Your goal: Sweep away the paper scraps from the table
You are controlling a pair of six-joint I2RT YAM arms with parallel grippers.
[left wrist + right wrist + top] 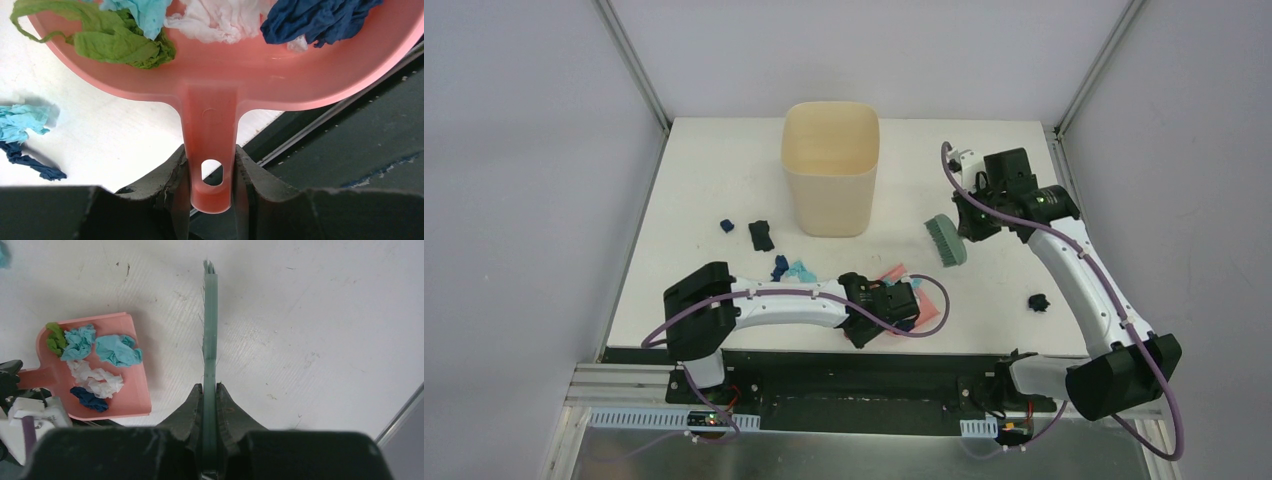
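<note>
My left gripper [900, 299] is shut on the handle of the pink dustpan [931, 300], close to the table's [714, 170] front edge; it also shows in the left wrist view [211, 175]. The pan [240, 75] holds green [120, 45], teal, white [220, 22] and dark blue [315, 20] paper scraps. My right gripper [972, 222] is shut on the green hand brush [946, 240], right of the bin; in the right wrist view the brush [210, 340] runs between the jaws. Loose scraps lie on the table: dark blue [726, 225], black [761, 235], teal and blue [792, 268], and one black scrap [1038, 301] at the right.
A tall beige bin [831, 170] stands at the back middle of the table. Metal posts rise at the rear corners. The dark frame rail runs just below the table's front edge, under the dustpan's near side.
</note>
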